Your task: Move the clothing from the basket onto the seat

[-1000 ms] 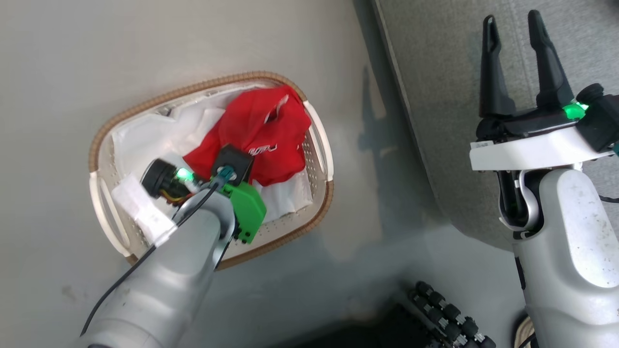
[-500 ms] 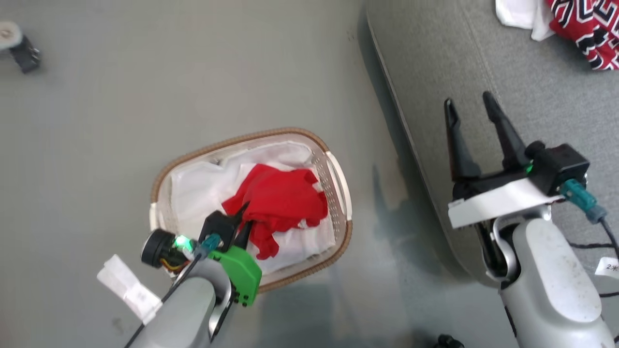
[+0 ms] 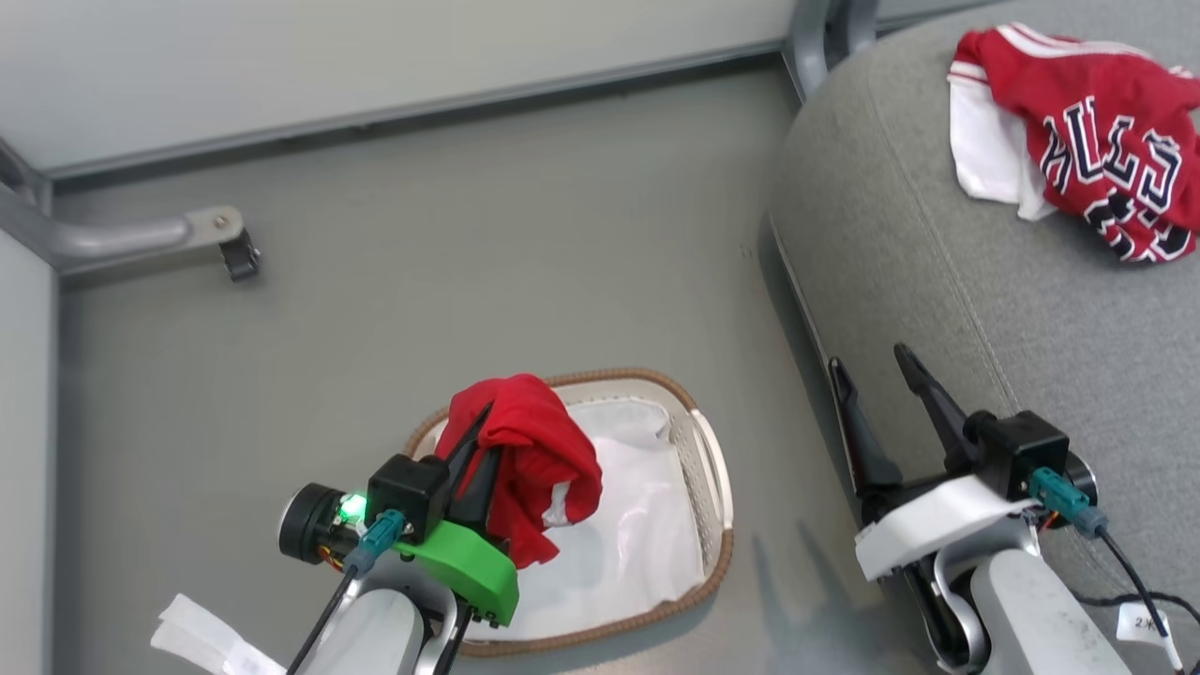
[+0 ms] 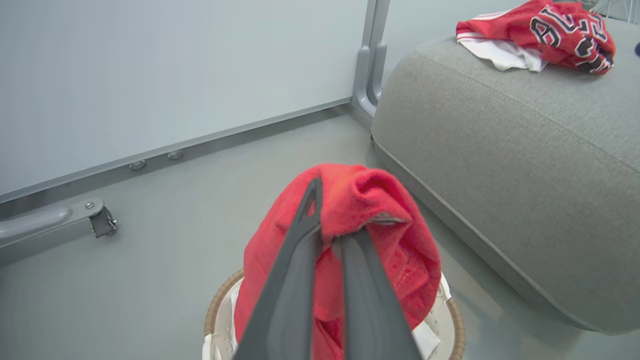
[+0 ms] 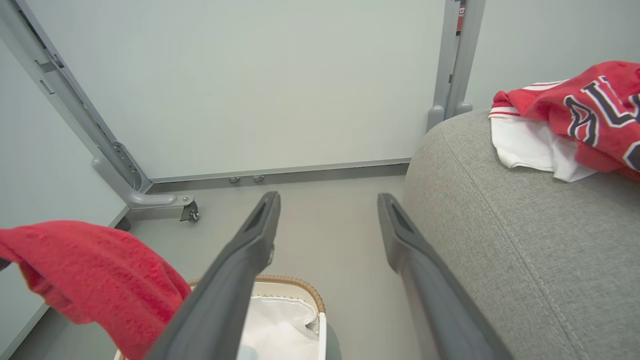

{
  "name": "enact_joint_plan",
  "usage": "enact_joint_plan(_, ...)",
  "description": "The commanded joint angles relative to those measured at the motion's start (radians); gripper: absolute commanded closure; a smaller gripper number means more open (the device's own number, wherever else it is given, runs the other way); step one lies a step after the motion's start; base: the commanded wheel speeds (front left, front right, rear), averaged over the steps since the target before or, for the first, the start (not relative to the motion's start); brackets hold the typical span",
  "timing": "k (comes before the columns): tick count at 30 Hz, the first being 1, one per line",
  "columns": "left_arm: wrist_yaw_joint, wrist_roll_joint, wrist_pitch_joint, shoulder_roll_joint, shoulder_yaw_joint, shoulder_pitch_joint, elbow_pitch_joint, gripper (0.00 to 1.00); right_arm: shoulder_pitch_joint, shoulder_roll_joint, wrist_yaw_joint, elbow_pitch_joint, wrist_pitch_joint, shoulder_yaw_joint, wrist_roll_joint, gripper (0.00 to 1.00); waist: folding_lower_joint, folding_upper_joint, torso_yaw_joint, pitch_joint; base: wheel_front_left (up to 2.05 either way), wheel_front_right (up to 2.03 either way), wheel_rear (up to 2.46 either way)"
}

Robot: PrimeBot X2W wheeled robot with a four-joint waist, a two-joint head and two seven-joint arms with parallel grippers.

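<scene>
Done with one jersey on the seat. Holding a red piece above the basket, clamped in left gripper fingers; right gripper fingers apart. Remaining: carrying it over.

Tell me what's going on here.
The robot is moving jerseys from the basket to the seat. Its left end effector is shut on a red jersey, holding it up over the basket, where a white liner lies. The right end effector hangs open and empty beside the seat's edge. A red and white jersey already lies on the seat.
</scene>
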Motion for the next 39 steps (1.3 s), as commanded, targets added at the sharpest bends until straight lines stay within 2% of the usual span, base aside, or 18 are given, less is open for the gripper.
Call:
enact_joint_plan(1,-0.006,0.01,-0.001,-0.007,0.015,0.025,-0.026,1.0,0.028,-0.007,-0.001,0.007,-0.002,-0.001,-0.003,0.0,0.0001,0.0,0.071,-0.114,0.0,0.0,0.0)
enact_joint_plan(9,-0.02,0.032,-0.001,-0.028,0.081,0.047,-0.162,1.0,0.091,0.001,-0.001,0.033,-0.002,0.025,-0.009,0.0,0.0001,0.0,0.085,-0.182,0.0,0.0,0.0)
enact_joint_plan(14,-0.026,0.039,-0.001,-0.037,0.075,0.029,-0.231,1.0,0.114,-0.006,-0.001,0.052,-0.002,0.075,-0.019,0.0,0.0001,0.0,0.101,-0.201,0.0,0.0,0.0)
enact_joint_plan(18,-0.026,0.02,-0.001,-0.041,0.057,0.014,-0.263,1.0,0.093,-0.009,-0.001,0.041,-0.002,0.156,-0.013,0.0,0.0001,0.0,0.119,-0.203,0.0,0.0,0.0)
enact_joint_plan(28,-0.027,0.0,-0.001,-0.046,0.004,-0.015,-0.265,1.0,-0.077,0.006,-0.001,-0.008,-0.002,0.408,0.04,0.0,0.0001,0.0,0.152,-0.189,0.0,0.0,0.0)
enact_joint_plan(33,-0.028,-0.009,-0.001,-0.047,-0.033,-0.021,-0.261,1.0,-0.177,0.018,-0.001,0.064,-0.002,0.475,0.035,0.0,0.0001,0.0,0.169,-0.183,0.0,0.0,0.0)
enact_joint_plan(39,-0.028,-0.037,-0.001,-0.048,-0.098,-0.033,-0.271,1.0,-0.243,0.036,-0.001,0.22,-0.002,0.453,-0.014,0.0,0.0001,0.0,0.205,-0.182,0.0,0.0,0.0)
